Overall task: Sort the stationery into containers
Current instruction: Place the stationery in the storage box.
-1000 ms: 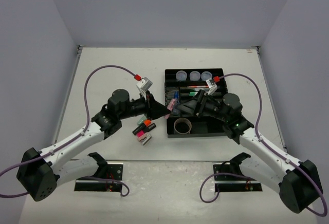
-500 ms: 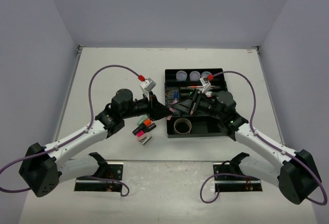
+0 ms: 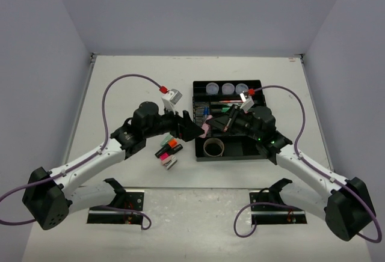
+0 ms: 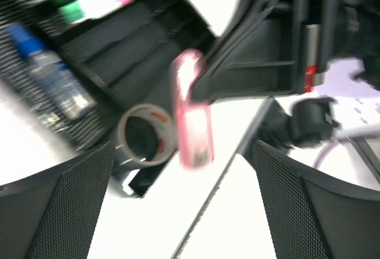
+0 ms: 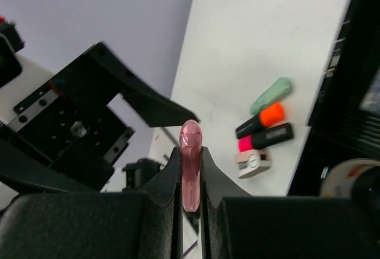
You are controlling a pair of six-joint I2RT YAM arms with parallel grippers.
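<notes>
A short pink translucent pen-like piece [image 5: 190,152] stands upright between the fingers of my right gripper [image 5: 190,159], which is shut on it over the left side of the black organiser tray [image 3: 258,155]. My left gripper [image 4: 184,202] faces it with its jaws wide open; the pink piece [image 4: 191,113] hangs beyond its fingertips, touching neither. A tan tape roll [image 3: 214,148] lies in the tray's front section. A blue-capped bottle [image 4: 53,75] and thin pens [image 3: 225,101] lie in its slots. Three clear tubs [image 3: 228,88] sit along its back.
Left of the tray, on the white table, lie a green highlighter [image 5: 271,95], an orange one [image 5: 261,120], a pink one [image 5: 265,138] and a small white block [image 5: 254,162]. Both arms meet over the tray's left edge. Grey walls close off the table's sides.
The left gripper has sprung open and let go of the pink piece. The right gripper has shut on it. Both arms shifted slightly.
</notes>
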